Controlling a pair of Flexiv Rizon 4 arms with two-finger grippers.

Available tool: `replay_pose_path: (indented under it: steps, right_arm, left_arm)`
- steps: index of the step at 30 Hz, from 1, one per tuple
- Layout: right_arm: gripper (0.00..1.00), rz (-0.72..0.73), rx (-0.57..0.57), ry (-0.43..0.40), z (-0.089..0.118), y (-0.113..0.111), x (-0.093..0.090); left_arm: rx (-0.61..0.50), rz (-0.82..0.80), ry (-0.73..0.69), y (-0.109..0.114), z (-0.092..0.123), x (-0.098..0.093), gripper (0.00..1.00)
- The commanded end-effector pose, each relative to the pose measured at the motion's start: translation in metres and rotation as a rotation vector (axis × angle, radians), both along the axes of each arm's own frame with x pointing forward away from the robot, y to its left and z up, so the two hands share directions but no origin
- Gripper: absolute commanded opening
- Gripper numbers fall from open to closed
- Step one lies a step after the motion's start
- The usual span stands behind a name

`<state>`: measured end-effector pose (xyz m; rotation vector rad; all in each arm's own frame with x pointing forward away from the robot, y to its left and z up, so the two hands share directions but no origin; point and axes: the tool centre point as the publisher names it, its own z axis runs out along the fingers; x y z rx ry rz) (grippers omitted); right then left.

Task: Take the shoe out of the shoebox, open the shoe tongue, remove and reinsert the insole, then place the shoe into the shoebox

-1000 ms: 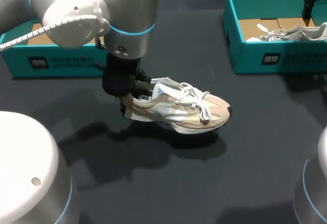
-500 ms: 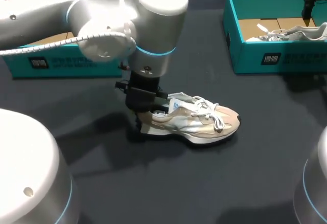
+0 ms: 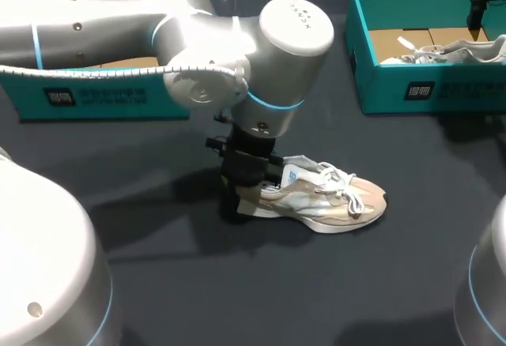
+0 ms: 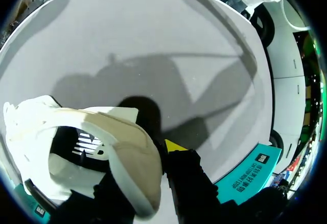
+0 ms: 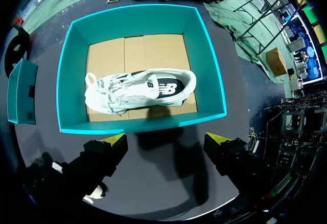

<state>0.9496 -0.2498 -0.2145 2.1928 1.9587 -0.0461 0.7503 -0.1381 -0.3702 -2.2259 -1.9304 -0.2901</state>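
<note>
The left gripper's (image 4: 146, 179) two fingers pinched the padded heel collar of the shoe (image 4: 92, 152) from inside and outside, one yellow tip showing just beside the collar's outer wall. Judging by that hold, the collar was soft and would squash, so a grip there alone would probably let the toe sag or swing; the stiffer heel counter just below looked the surer place to clamp. The shoe, mesh and suede with loose white laces, seemed light, and its rubber sole rested on the dark table (image 3: 237, 298), toe pointing toward the robot's right, between the left shoebox (image 3: 87, 97) and the right shoebox (image 3: 411, 89). The tongue and insole would likely be limp and want a delicate pinch at their edges. The right gripper (image 5: 166, 150) hung with its fingers spread wide and empty above the right shoebox, where a second shoe (image 5: 138, 91) lay sole down.
</note>
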Motion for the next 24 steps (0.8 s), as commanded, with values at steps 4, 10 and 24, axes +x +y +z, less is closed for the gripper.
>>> replay_pose_path:
  steps: [4, 10, 24]
  right_arm:
    - [1.00, 0.000, 0.000, -0.001, 0.000, 0.000, 0.000]
    - [1.00, 0.000, 0.000, -0.001, 0.000, 0.000, 0.000]
    - [1.00, 0.000, 0.000, -0.001, 0.000, 0.000, 0.000]
  left_arm:
    - [-0.011, -0.006, 0.008, -0.002, -0.002, 0.001, 0.39]
    - [-0.045, 0.005, 0.007, 0.011, 0.009, -0.001, 1.00]
    - [-0.373, 0.460, 0.189, 0.059, 0.102, -0.018, 1.00]
